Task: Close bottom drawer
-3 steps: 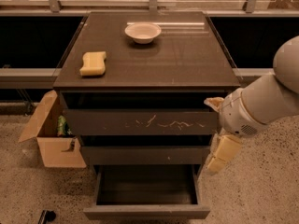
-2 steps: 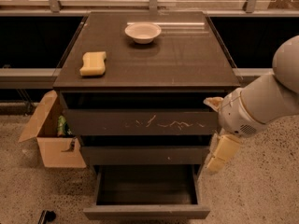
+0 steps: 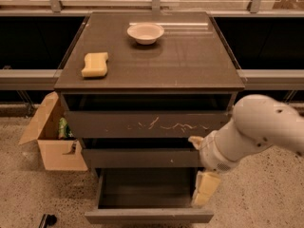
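A speckled stone floor [image 3: 266,198] was seen beneath a dark cabinet [image 3: 152,61] set against a low ledge [image 3: 270,77] under windows. On the cabinet's top a pale bowl [image 3: 146,33] was placed toward the back, and a yellow sponge [image 3: 95,64] was laid near the left edge, well apart from the bowl. An open cardboard box [image 3: 54,146] was stood on the floor just beside the cabinet's left side.

Three drawers were stacked in the front. The top drawer [image 3: 147,124], marked with white scratches, and the middle drawer [image 3: 140,158] were each drawn out a little. The bottom drawer [image 3: 149,216] was pulled out farthest, its dark shallow inside left exposed.

The white arm [image 3: 259,127] was reached in from the right. The gripper [image 3: 205,194] was held low, over the right side of the bottom drawer near its front corner. It was set wide.
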Available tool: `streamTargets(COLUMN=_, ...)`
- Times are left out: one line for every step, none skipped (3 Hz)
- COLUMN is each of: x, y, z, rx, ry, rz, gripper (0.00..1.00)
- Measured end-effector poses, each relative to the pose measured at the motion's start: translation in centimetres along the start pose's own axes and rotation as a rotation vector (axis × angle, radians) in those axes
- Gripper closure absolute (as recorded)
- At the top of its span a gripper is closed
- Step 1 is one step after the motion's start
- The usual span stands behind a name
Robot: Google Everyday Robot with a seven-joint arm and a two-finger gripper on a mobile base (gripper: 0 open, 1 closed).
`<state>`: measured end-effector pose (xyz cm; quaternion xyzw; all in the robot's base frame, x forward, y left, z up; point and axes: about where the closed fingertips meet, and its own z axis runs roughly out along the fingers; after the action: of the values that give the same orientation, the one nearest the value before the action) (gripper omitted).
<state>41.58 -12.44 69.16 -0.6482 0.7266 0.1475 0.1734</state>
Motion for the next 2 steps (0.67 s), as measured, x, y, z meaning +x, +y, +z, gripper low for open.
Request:
streamTargets(x=2.3, y=1.7, z=6.9, rx=-0.064, ry=0.008, rz=-0.005, gripper=0.17)
streamTargets(x=5.1, y=2.8, z=13.9, rx=-0.107, ry=0.0, rz=0.027, gripper=0.47)
